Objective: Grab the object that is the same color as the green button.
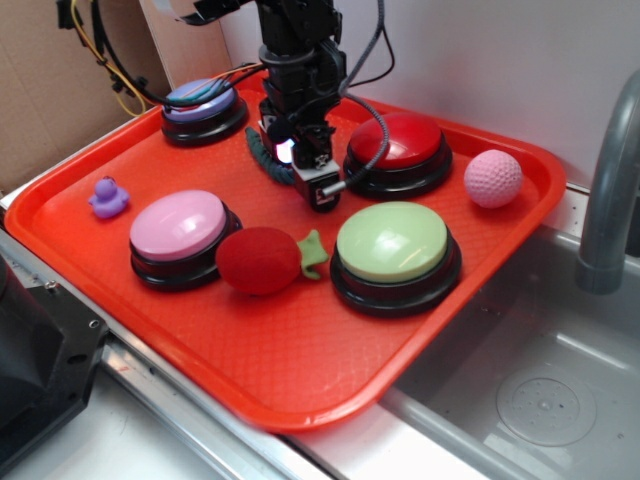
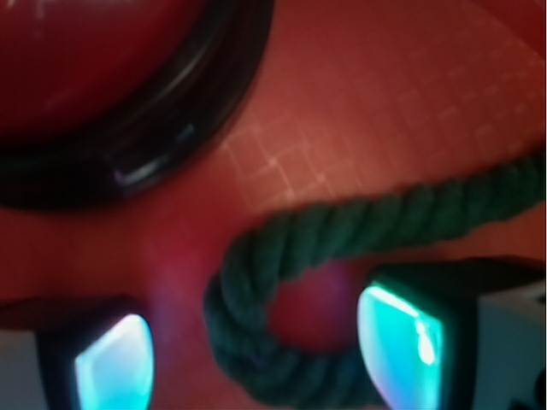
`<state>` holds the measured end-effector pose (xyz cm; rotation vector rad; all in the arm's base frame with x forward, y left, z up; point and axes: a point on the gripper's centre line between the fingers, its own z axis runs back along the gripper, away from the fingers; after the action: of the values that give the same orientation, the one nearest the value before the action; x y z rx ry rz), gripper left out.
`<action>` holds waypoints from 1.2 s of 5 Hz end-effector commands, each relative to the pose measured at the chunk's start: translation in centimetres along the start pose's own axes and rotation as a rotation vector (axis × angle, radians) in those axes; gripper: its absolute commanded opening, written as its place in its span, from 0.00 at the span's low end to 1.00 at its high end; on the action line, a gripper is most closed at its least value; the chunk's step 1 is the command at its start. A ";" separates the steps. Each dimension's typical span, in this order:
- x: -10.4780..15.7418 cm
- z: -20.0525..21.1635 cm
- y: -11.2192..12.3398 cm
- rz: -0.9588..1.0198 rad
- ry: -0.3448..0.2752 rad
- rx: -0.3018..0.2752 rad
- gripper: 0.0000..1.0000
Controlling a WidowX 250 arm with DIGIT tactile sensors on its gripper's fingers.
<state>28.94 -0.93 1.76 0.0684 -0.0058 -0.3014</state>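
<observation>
Crowded: red dome button (image 1: 398,150) just right of the gripper (image 1: 296,160), purple-blue button (image 1: 203,107) at the tray's far left corner, pink golf ball (image 1: 493,178) near the right edge, purple duck (image 1: 108,197) at the left edge. Pink button (image 1: 180,234), plush strawberry (image 1: 264,259) and green button (image 1: 395,250) line the near side of the red tray (image 1: 300,380). No readable writing. Dark green twisted rope piece (image 2: 299,282), bent in a U, lies mid-back on the tray; jaws open, one finger (image 2: 402,337) inside the loop, the other outside.

A mock kitchen test bench: a steel sink (image 1: 540,400) with grey faucet (image 1: 612,180), a red tray (image 1: 300,370) beside it, cardboard (image 1: 50,90) behind.
</observation>
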 end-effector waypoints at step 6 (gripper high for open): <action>-0.9 0.5 3.6 0.164 -0.061 0.001 0.00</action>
<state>28.64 1.62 1.86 0.0508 -0.0341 -0.1561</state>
